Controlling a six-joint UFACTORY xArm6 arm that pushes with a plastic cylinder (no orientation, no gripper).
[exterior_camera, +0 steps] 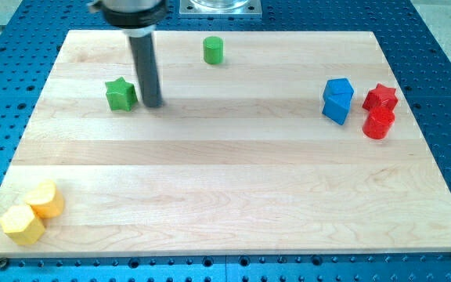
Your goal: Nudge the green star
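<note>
Camera view: my tip point(152, 104), a bare rod with no fingers to open or close, stands just right of the green star point(120, 95), near the board's point(225, 180) top-left. Approach appears complete; next, a short leftward push.

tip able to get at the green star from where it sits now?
Probably yes. My tip sits just at the view's right of the green star, close beside it, with no other block between them. Actual contact can't be told.
</note>
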